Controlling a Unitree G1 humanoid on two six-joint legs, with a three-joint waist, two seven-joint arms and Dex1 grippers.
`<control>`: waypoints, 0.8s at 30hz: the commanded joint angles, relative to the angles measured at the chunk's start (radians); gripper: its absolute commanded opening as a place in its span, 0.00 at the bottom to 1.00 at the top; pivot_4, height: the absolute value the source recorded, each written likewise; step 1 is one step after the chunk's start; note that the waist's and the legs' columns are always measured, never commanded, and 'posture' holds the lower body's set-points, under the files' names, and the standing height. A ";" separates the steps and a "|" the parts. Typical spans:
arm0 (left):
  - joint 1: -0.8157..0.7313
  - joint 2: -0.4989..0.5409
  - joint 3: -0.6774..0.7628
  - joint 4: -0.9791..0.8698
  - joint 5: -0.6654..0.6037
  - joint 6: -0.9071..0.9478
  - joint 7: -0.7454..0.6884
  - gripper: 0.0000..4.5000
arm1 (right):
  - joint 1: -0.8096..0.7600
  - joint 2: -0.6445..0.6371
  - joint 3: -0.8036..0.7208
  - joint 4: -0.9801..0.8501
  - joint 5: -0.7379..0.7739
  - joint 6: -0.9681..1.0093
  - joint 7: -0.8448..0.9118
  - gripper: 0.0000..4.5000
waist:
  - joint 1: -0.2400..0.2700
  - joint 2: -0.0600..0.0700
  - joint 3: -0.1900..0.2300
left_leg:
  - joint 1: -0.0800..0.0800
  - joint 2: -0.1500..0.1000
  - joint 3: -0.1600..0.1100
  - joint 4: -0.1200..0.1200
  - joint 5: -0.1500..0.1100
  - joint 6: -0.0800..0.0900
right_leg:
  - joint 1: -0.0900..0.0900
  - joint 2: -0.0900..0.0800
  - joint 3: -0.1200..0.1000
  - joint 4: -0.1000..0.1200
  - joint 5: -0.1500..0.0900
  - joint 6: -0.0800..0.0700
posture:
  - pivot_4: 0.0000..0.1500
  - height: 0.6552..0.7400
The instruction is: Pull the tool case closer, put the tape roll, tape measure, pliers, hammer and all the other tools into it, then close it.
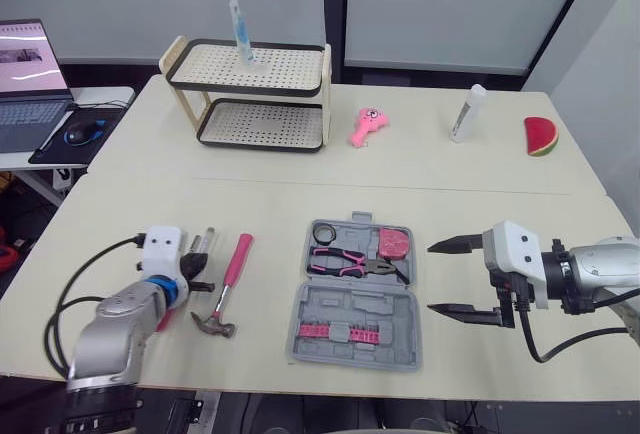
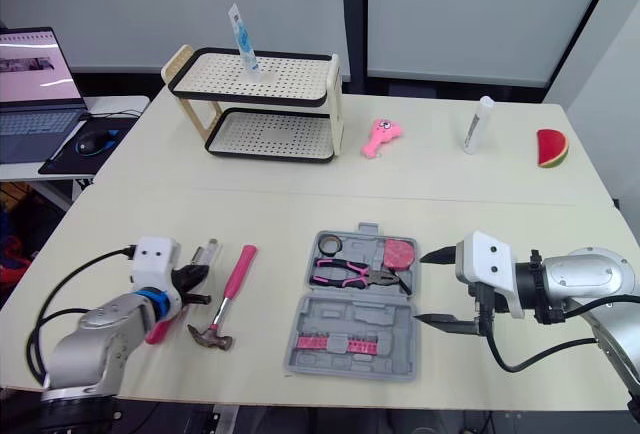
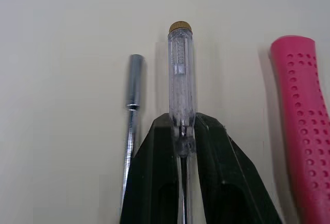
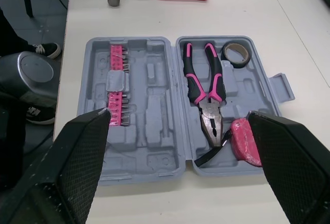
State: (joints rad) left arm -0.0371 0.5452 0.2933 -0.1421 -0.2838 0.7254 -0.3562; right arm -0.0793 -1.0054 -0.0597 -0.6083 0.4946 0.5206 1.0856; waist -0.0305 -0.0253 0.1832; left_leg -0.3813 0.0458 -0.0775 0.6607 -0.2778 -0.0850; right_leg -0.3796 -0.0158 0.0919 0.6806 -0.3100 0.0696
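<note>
The grey tool case (image 1: 300, 316) lies open at the table's front middle. In it are the black tape roll (image 1: 324, 231), the pink-handled pliers (image 1: 350, 262), a red tape measure (image 1: 393, 243) and a strip of pink bits (image 1: 338, 332). The pink-handled hammer (image 1: 228, 284) lies on the table left of the case. Further left, my left gripper (image 3: 181, 127) is shut on a clear-handled screwdriver (image 3: 181, 69), low over the table. A metal socket driver (image 3: 134, 95) lies beside it. My right gripper (image 1: 452, 277) stands open just right of the case, nothing between its fingers.
A two-tier black and cream rack (image 1: 250, 94) with a small packet (image 1: 240, 29) on top stands at the back. A pink toy (image 1: 367, 126), a white bottle (image 1: 467, 112) and a watermelon slice (image 1: 541, 137) lie along the far side. A laptop (image 1: 30, 74) sits on a side desk at left.
</note>
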 commanded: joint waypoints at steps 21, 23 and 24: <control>0.129 -0.184 -0.235 -0.479 -0.088 0.297 0.191 0.04 | -0.001 -0.046 -0.028 -0.038 0.048 0.029 0.023 1.00 | 0.001 0.000 0.000 | 0.002 -0.002 0.000 0.001 0.000 0.000 | 0.003 -0.001 0.000 0.000 0.000 0.000 | 1.00 0.94; 0.113 -0.193 -0.250 -0.447 -0.064 0.283 0.206 0.04 | -0.005 -0.047 -0.026 -0.037 0.048 0.031 0.024 1.00 | 0.001 0.000 0.000 | 0.001 -0.002 0.000 0.001 0.000 0.000 | 0.003 -0.001 0.000 -0.001 0.000 0.000 | 1.00 0.94; 0.106 -0.195 -0.255 -0.431 -0.052 0.274 0.211 0.04 | -0.004 -0.047 -0.028 -0.037 0.049 0.032 0.024 1.00 | 0.001 0.000 0.000 | 0.001 -0.002 0.000 0.001 0.000 0.000 | 0.003 -0.001 0.000 -0.001 0.000 0.000 | 1.00 0.94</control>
State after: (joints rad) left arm 0.0786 0.3525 0.0459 -0.5766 -0.3609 1.0318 -0.1592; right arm -0.0698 -1.0408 -0.0595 -0.6271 0.5308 0.5547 1.1071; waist -0.0294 -0.0258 0.1832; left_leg -0.3801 0.0438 -0.0777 0.6614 -0.2778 -0.0850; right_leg -0.3768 -0.0170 0.0920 0.6798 -0.3099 0.0700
